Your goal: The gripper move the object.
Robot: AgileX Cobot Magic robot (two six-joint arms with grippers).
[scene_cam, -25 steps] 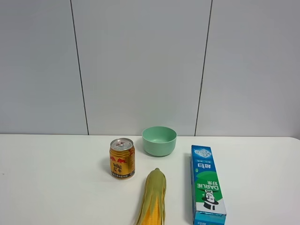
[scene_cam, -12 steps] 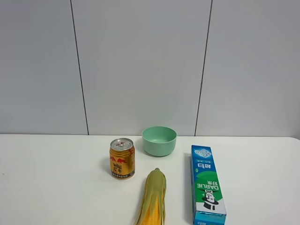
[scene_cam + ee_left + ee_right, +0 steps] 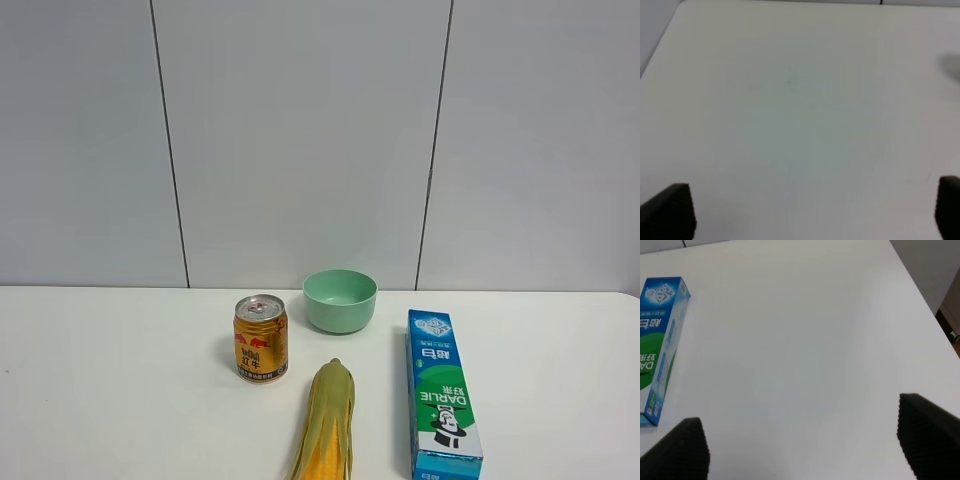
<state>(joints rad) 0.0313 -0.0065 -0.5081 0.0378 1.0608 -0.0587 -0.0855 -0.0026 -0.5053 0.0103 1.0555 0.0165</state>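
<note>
On the smooth white table (image 3: 110, 380), going left to right in the high view, a short gold metal can (image 3: 261, 338) with red print stands upright, its silver pull-tab lid shut. Just right of it and nearer the camera lies a long yellow corn cob (image 3: 326, 433) in ribbed pale-green husk, its tip pointing toward the wall. Behind the corn, a round mint-green bowl (image 3: 340, 299) with a matte finish sits upright; nothing shows inside it. Further right lies the long rectangular green, white and blue cardboard toothpaste box (image 3: 440, 403), flat on the table with its length running from the wall toward the camera, apart from the corn and bowl.

No arm shows in the high view. The left gripper (image 3: 802, 207) shows two black finger pads spread wide over bare table. The right gripper (image 3: 805, 450) has its ridged black fingers likewise spread wide, empty, with the box beside one finger and not touching it.
</note>
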